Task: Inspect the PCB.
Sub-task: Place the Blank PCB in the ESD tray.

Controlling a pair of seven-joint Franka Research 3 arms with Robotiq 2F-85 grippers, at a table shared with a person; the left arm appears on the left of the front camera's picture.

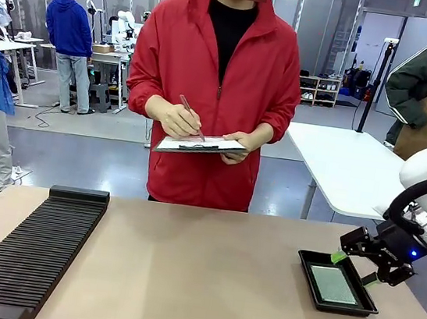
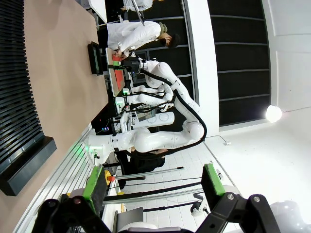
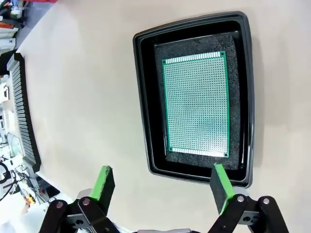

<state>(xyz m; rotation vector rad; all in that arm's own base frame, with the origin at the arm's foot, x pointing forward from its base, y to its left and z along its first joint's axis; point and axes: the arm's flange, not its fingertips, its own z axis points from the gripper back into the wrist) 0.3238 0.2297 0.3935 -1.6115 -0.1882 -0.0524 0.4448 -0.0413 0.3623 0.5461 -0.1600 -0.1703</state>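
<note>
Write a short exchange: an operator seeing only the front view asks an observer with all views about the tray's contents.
Operator: What lies in the shallow black rectangular tray?
Observer: A flat green perforated circuit board, lying on dark foam.
Operator: Are the right gripper's jaws touching it?
Observer: No, the right gripper hangs open above the tray's near rim.
Operator: And the left gripper?
Observer: The left gripper is open, holding nothing, beside the long black ribbed rack.

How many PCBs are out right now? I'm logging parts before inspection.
1. The PCB lies flat inside the black tray at the table's right side, near the right gripper. None elsewhere that I can see.
</note>
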